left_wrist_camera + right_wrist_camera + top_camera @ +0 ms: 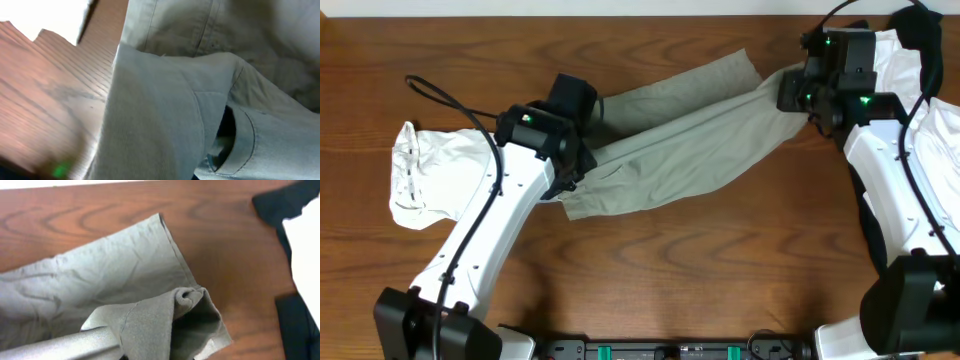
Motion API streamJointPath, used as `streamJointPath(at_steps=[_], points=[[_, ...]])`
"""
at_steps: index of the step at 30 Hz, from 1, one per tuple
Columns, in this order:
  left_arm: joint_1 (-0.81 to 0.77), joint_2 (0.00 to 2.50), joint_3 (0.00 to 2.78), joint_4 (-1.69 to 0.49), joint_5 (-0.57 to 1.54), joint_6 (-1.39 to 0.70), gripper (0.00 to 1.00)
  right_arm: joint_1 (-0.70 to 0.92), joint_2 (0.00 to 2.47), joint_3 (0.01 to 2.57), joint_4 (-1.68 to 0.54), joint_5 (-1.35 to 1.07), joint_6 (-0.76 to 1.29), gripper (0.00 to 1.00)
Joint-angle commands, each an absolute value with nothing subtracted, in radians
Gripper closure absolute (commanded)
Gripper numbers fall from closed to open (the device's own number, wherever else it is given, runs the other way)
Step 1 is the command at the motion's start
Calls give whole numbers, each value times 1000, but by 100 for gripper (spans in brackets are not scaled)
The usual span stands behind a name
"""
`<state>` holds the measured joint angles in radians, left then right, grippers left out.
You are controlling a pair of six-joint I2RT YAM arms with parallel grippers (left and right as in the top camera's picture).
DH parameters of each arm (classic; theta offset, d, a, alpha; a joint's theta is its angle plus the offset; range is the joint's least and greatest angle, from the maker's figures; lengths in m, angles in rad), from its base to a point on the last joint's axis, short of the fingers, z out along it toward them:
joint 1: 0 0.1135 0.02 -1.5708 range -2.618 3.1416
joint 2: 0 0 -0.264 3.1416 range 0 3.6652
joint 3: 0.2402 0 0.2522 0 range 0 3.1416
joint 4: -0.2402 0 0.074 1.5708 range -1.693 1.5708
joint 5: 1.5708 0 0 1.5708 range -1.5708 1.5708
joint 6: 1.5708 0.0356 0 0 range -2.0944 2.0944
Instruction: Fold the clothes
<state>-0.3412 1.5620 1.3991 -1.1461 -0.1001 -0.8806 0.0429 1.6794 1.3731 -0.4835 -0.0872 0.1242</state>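
**Both hands pinched shut on the khaki trousers, which are held up slantwise over the middle of the counter.**

My left hand [588, 112] is pressed together at the waist end of the khaki trousers [690, 140]. Its wrist view is filled with waistband and pocket cloth, and I cannot see the fingers themselves. My right hand [788, 92] is clamped on the hem of the nearer leg, which bunches into a fold at the bottom of its wrist view. The other leg lies flat, with its hem near the far edge of the counter [720, 270]. A white garment [430, 175] sits crumpled at the left, just beside my left arm and apart from the trousers. At the far right a white shirt [895, 60] and a black garment [920, 25] are heaped around my right arm. Bare wood stretches along the near side between the two arms.
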Motion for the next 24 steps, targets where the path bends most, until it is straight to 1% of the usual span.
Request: streamJointPath(at_steps=[1, 8, 15, 17, 18, 20, 24], points=[[-329, 1542, 1395, -1113, -101, -966, 94, 43, 1710, 1378, -427, -35, 115, 99], [-296, 1544, 1395, -975, -123, -1022, 94, 62, 1778, 1378, -357, -35, 114, 99], [-258, 1544, 1395, -958, -116, -1099, 94, 88, 1794, 1378, -262, -35, 115, 99], [-258, 1544, 1395, -947, -120, -1129, 93, 98, 1794, 1378, -215, -35, 114, 99], [-258, 1546, 1395, -938, -129, -1143, 89, 103, 1795, 1378, -195, -35, 114, 99], [-258, 1551, 1395, -919, -175, -1188, 89, 115, 1803, 1378, -143, -35, 115, 99], [-258, 1579, 1395, -866, -320, -1265, 85, 142, 1853, 1378, -37, -34, 115, 99]])
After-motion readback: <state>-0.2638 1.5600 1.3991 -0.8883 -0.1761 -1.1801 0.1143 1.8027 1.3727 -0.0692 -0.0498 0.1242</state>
